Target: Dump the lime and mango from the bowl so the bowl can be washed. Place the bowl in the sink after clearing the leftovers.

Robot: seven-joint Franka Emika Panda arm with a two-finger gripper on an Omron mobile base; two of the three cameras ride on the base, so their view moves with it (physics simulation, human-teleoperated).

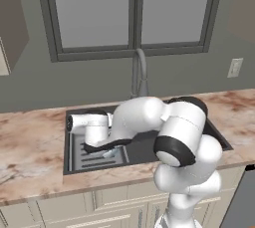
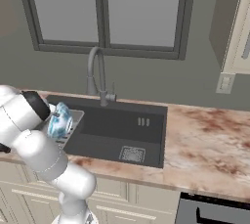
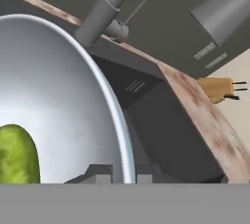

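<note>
My gripper (image 3: 122,171) is shut on the rim of the white bowl (image 3: 58,100), one fingertip on each side of its pale bluish edge. The bowl (image 2: 59,119) is tipped steeply on its side above the left part of the dark grey sink (image 2: 117,130). An olive-green oval fruit, the mango (image 3: 17,154), rests low inside the bowl at the left edge of the hand view. The lime is hidden. In the left base view the gripper (image 1: 102,147) hangs over the slotted tray (image 1: 84,158) in the sink (image 1: 144,150), with a sliver of the bowl (image 1: 110,153) below it.
The curved grey faucet (image 1: 140,72) (image 2: 95,71) stands behind the basin. Marbled counter (image 1: 30,142) (image 2: 210,140) flanks the sink on both sides. A wall outlet (image 2: 225,83) is at the right, and a dark appliance (image 2: 215,213) sits below the counter.
</note>
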